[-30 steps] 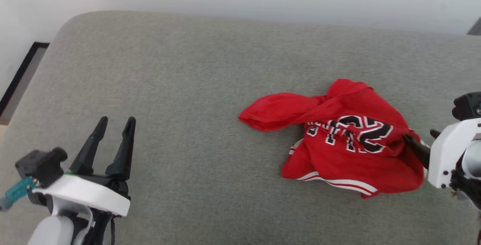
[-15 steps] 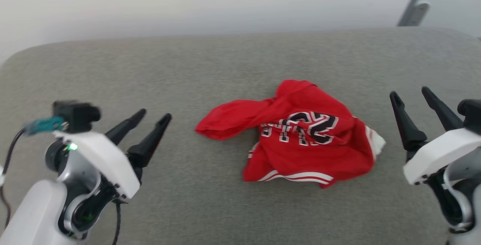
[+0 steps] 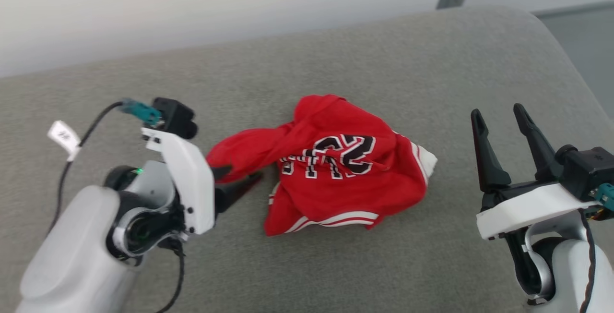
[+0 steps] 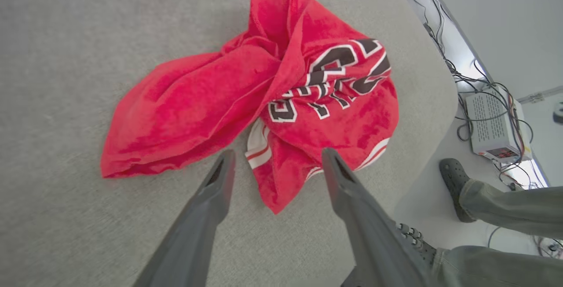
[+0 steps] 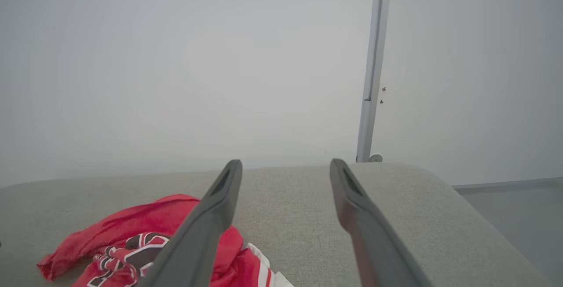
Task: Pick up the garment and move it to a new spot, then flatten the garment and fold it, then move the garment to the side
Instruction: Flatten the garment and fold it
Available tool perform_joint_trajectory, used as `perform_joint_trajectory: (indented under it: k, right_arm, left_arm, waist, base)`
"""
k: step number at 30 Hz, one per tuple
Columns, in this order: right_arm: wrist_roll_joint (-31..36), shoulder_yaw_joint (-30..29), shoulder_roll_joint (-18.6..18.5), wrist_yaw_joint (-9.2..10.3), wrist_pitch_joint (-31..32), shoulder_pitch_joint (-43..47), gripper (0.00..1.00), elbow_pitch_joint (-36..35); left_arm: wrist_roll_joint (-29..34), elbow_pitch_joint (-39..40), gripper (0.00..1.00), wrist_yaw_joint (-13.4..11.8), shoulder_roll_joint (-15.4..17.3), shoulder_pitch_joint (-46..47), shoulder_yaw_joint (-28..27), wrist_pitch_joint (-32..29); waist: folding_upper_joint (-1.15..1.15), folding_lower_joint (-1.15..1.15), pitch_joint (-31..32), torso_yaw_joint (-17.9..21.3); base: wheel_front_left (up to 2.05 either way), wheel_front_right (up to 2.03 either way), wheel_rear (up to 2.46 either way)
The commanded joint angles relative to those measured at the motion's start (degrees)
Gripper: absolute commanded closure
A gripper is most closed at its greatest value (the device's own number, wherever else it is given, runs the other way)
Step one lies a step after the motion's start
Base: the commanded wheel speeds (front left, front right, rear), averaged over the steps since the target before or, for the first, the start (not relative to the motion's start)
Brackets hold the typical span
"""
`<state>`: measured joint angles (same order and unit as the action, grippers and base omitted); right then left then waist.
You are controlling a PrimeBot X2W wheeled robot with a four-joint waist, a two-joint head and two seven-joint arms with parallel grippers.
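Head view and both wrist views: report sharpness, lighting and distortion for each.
Head view: slightly soft all over, the jersey lettering a little smeared; light even, shadows faint. Left wrist view: jersey crisp, left gripper softer toward the lens, wide-angle stretch toward the edges. Right wrist view: right gripper soft, wall flat and bright, no glare.

Red jersey (image 3: 331,169), black white-outlined lettering facing up, white red-striped edging at its near edge, lies crumpled in a heap on the grey cushion (image 3: 336,63).
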<state>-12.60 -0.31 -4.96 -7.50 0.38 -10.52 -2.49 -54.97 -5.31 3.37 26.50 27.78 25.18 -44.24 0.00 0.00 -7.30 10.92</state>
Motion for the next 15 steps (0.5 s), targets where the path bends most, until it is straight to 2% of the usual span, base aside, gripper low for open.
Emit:
perform_joint_trajectory:
  k: [1,7,15]
  right_arm:
    - [0.0,-0.2,0.4,0.02,-0.8,-0.7,0.00,0.3]
    - [-0.2,0.0,1.2,0.02,-2.6,-1.3,0.00,1.0]
    - [-0.9,0.7,1.8,0.02,-4.2,-2.4,0.00,2.3]
  left_arm:
    - [-1.0,-0.6,0.00,-0.7,-0.6,0.8,0.8,-1.9]
    - [-3.1,-2.6,0.00,-3.4,-2.1,1.5,2.9,-7.8]
    - [-0.7,-7.4,0.00,-3.5,-2.5,2.1,4.7,-7.4]
  waist:
    - [0.00,0.00,-1.2,1.6]
    - [0.00,0.00,-3.6,3.8]
    - [0.00,0.00,-5.8,5.2]
  base:
    - [0.00,0.00,0.00]
    - [0.00,0.00,0.00]
    - [0.00,0.00,0.00]
